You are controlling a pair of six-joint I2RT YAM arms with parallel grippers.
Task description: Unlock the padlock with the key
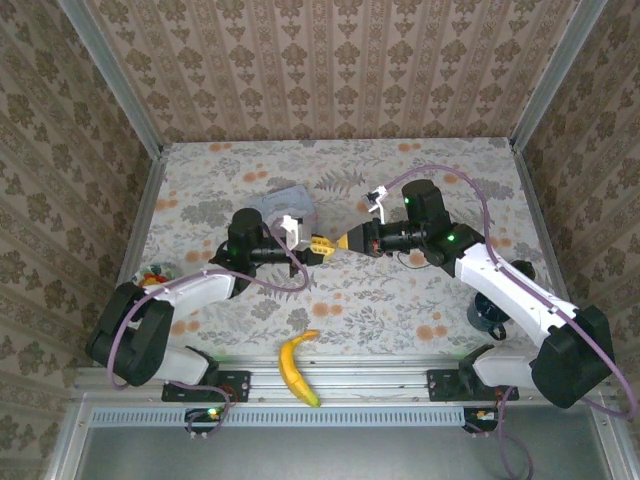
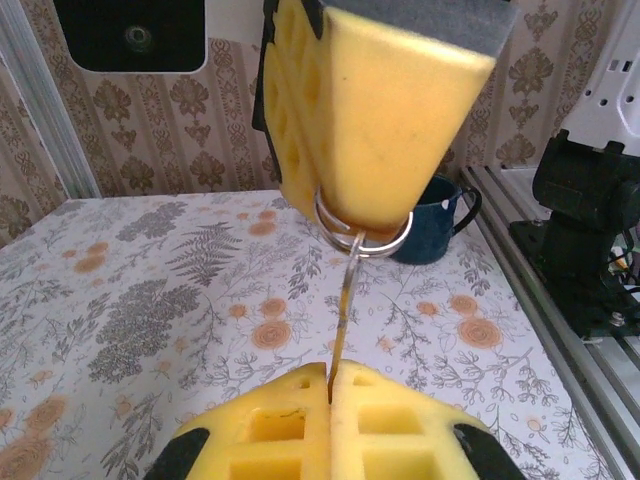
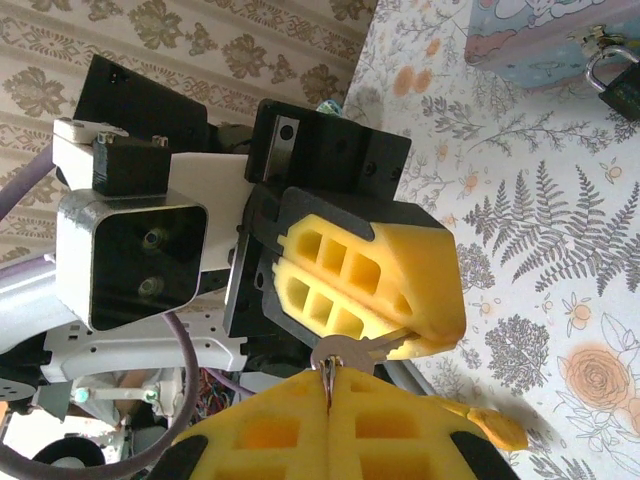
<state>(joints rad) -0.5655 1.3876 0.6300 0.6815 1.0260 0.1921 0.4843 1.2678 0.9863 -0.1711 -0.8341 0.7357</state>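
Both of my grippers are clamped on the key (image 2: 343,300), one at each end, and I see no gap between the yellow pads of either. The left gripper (image 2: 329,385) pinches the tip of the blade. The right gripper (image 3: 328,395) pinches the head end, where a split ring (image 2: 365,238) passes through the key. The key is held in the air between them, off the table (image 1: 400,300), just beside the pale blue tin (image 3: 520,45) on its near right side as I see it from above.

The padlock (image 3: 608,72) hangs at the edge of the tin, touching it. Its shackle is through the tin's clasp, and neither gripper touches it.

A banana (image 1: 297,368) lies well apart from the tin, toward the arm bases. A dark blue mug (image 2: 435,225) stands well apart from the tin on its right.
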